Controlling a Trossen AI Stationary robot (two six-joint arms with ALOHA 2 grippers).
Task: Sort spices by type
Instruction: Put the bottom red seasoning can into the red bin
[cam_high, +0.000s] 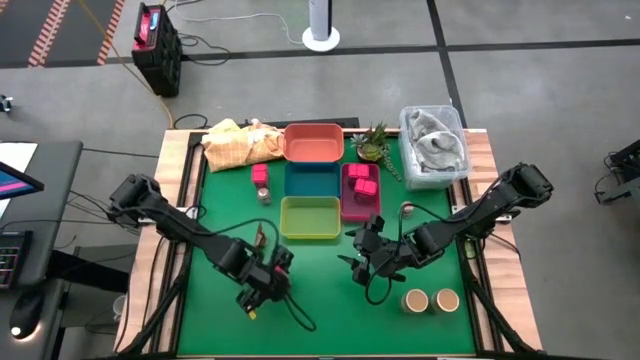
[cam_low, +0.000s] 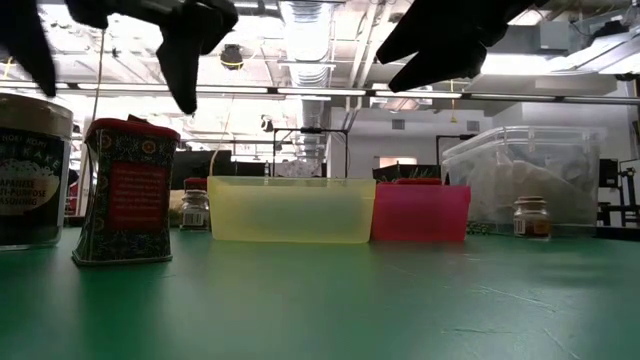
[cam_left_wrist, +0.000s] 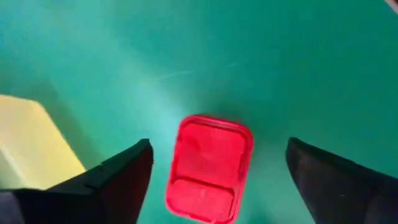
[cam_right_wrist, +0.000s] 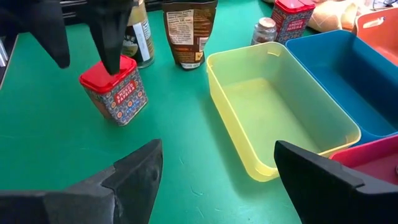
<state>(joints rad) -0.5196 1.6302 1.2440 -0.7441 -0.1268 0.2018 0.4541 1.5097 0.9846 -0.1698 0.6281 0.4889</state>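
Left pincer (cam_left_wrist: 211, 180) hangs spread wide, grasping nothing, directly over the red-lidded tin (cam_left_wrist: 209, 168) standing on the green desk (cam_left_wrist: 261, 56); the lid's shorter side runs across the gap; right pincer (cam_right_wrist: 214, 180), also released, sits farther away
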